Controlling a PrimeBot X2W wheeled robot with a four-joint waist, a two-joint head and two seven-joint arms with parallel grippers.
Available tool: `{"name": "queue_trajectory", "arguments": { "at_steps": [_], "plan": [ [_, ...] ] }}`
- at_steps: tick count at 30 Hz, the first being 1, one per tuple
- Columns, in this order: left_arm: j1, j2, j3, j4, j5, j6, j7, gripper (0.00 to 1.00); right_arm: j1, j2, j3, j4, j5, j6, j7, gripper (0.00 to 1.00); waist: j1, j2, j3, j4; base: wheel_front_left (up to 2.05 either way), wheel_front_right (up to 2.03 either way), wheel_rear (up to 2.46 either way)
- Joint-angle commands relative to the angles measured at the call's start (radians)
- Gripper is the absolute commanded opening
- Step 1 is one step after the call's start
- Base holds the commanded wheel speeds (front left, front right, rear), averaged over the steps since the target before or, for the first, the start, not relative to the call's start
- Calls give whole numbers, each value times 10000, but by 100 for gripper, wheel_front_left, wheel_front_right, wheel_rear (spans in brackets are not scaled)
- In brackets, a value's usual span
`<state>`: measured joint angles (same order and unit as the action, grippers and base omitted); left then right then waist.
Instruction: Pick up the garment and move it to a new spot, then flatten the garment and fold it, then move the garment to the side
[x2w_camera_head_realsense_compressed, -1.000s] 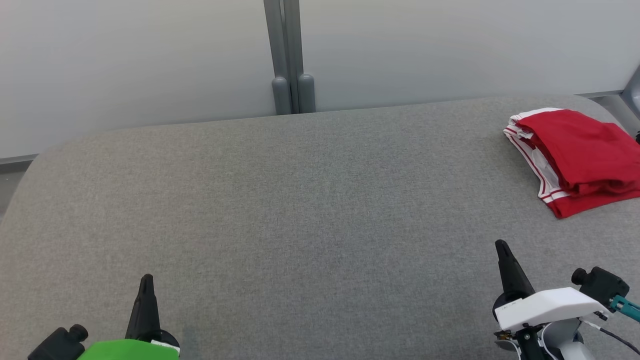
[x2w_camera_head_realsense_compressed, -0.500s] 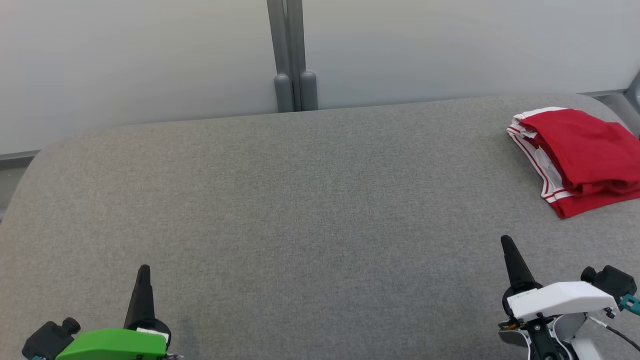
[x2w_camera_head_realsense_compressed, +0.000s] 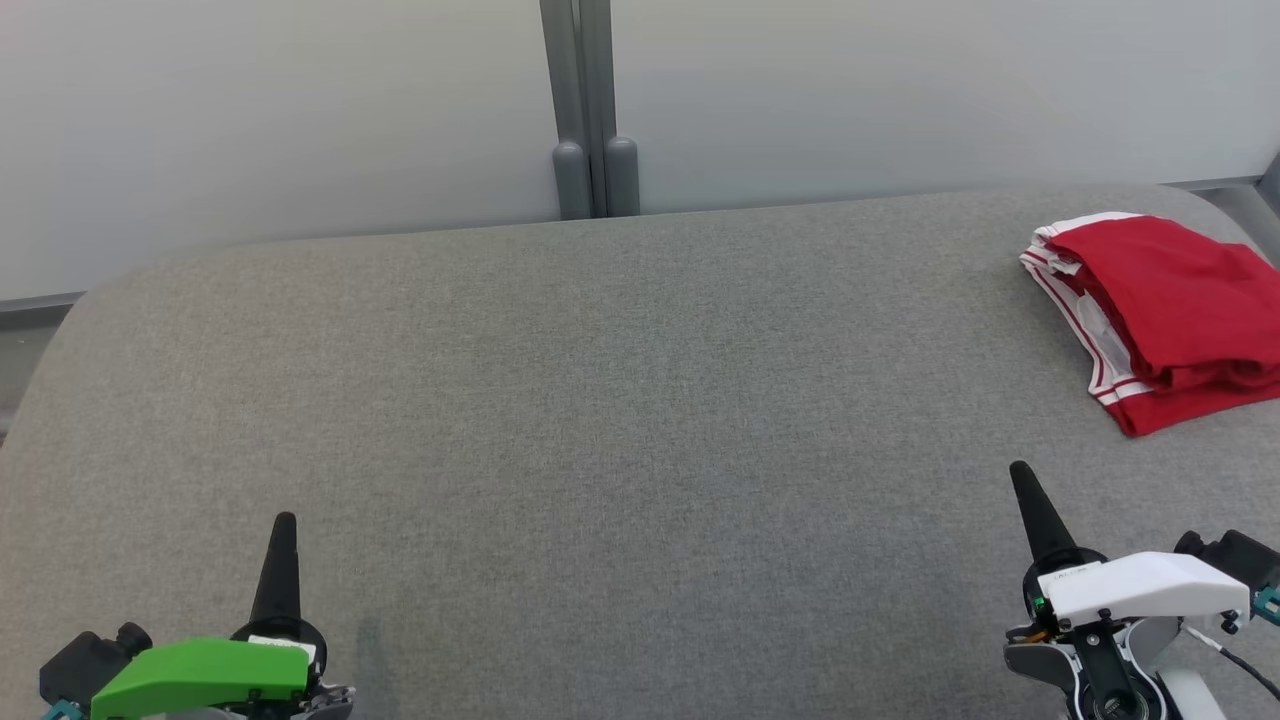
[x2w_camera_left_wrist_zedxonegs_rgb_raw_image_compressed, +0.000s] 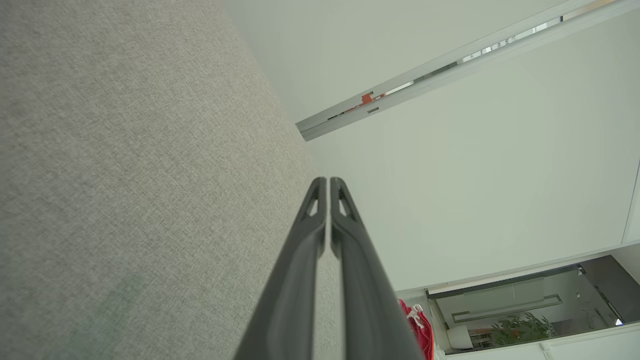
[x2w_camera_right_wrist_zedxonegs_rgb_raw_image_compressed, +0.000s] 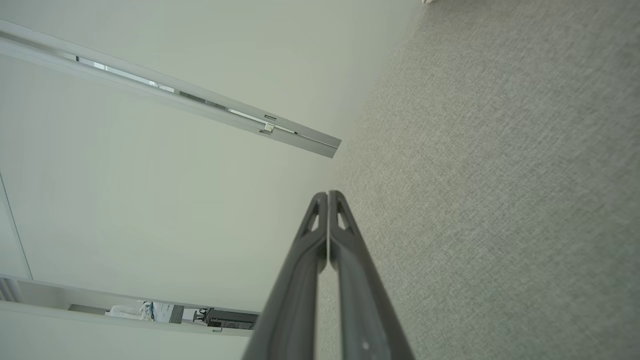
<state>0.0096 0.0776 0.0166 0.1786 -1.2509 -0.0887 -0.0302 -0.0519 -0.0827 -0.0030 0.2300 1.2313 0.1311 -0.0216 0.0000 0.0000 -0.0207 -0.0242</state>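
— Where is the garment?

— The red garment (x2w_camera_head_realsense_compressed: 1165, 300), trimmed in white stripes, lies folded at the far right of the grey padded surface (x2w_camera_head_realsense_compressed: 600, 400). Neither of my hands touches it.

— And your hands?

— My right gripper (x2w_camera_head_realsense_compressed: 1020, 472) hangs at the near right, short of the garment, its fingers pressed together on nothing. My left gripper (x2w_camera_head_realsense_compressed: 284, 522) is at the near left, well apart from it, also pressed together and empty. Both point toward the pale wall (x2w_camera_head_realsense_compressed: 300, 120) and its grey post (x2w_camera_head_realsense_compressed: 590, 110).
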Motion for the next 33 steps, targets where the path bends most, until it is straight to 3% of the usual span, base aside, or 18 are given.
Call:
{"name": "queue_trajectory", "arguments": {
  "at_steps": [1, 33],
  "plan": [
    [-277, 90, 64, -18, -253, -84, 58, 0, -224, -11, -59, -38, 249, -2, 63, 0, 0, 0, 6, 6, 0, 0, 0],
    [-948, 45, 434, 439, -2808, -341, 820, 0, -462, 74, -596, 85, 2869, -1, 813, 0, 0, 0, 153, 155, 0, 0, 0]
  ]
}}
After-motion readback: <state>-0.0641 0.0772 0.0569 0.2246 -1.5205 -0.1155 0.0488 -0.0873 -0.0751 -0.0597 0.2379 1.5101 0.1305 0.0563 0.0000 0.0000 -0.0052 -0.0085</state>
